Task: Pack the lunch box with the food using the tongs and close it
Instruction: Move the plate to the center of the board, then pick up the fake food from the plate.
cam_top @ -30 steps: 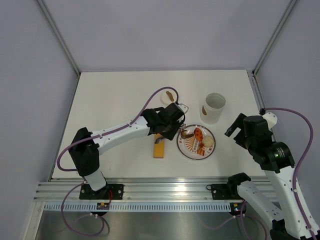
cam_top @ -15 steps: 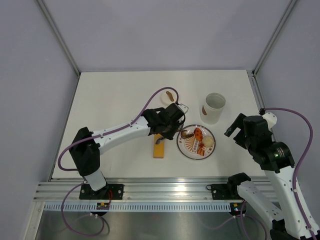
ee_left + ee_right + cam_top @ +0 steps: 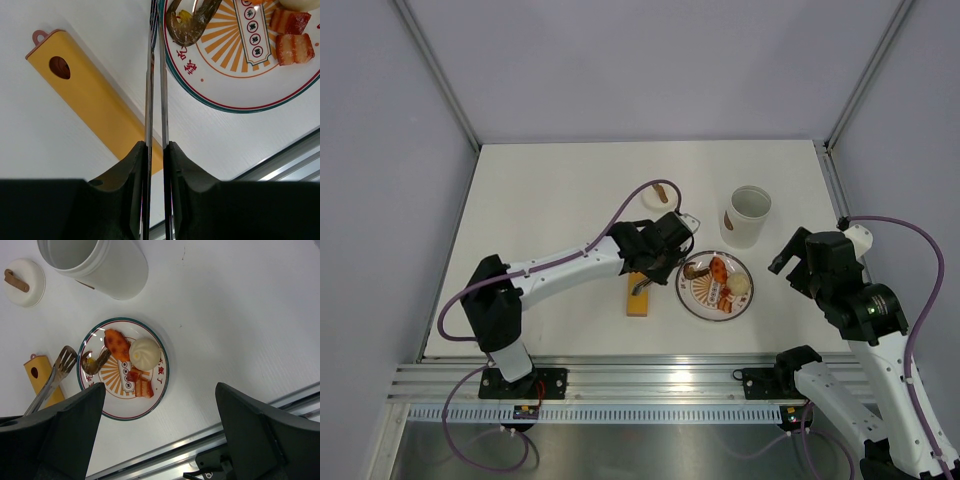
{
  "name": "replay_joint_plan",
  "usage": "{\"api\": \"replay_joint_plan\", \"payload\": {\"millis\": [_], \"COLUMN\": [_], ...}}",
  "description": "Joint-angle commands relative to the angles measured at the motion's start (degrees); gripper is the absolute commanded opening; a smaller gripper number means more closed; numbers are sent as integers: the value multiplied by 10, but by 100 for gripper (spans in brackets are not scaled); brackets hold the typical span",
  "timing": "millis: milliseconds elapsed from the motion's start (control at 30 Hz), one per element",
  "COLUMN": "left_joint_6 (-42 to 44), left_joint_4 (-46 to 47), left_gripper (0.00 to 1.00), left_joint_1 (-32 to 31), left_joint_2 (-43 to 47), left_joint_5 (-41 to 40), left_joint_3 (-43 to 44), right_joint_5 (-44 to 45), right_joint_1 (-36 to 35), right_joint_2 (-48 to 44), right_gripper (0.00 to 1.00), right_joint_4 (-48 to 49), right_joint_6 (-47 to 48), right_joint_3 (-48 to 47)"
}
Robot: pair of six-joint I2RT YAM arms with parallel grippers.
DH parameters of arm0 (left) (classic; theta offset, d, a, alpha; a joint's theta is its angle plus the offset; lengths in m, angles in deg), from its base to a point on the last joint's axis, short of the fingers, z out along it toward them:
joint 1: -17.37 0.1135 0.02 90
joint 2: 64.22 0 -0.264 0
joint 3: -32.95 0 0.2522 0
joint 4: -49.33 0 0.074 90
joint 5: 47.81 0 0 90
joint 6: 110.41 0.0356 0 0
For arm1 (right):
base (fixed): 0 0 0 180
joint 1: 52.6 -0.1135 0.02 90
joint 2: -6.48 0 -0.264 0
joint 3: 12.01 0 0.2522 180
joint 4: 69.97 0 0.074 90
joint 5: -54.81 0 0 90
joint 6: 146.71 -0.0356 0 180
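Note:
My left gripper is shut on the slim grey tongs, whose two arms run nearly parallel between its fingers. The tong tips lie at the left rim of the patterned plate, beside a brown-and-green piece of food. An orange-red piece, a pale bun and red meat pieces also lie on the plate. The white lunch box stands open behind the plate. My right gripper hovers open to the right of the plate, holding nothing.
A flat orange bar lies just left of the plate, under the tongs. A round white lid with a brown handle rests behind the left gripper. The metal rail runs along the table's near edge.
The left arm has shifted slightly right toward the plate with the tongs in its grip. The right arm has not moved.

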Motion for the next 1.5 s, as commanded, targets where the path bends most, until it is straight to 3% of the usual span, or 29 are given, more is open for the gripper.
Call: {"api": "replay_joint_plan", "payload": {"millis": [0, 367, 1467], "left_joint_6": [-8, -12, -10], "left_joint_4": [9, 23, 15], "left_gripper": [26, 26, 23], "left_joint_1": [-14, -26, -53], "left_joint_2": [27, 48, 1], "left_joint_5": [-13, -73, 4], "left_joint_3": [1, 0, -5], "right_joint_5": [-6, -8, -8], "right_joint_1": [-1, -1, -2], "right_joint_2": [-1, 0, -2], "right_gripper": [100, 99, 99], "right_joint_4": [16, 17, 16], "right_joint_6": [-3, -3, -4], "right_joint_3": [1, 0, 3]}}
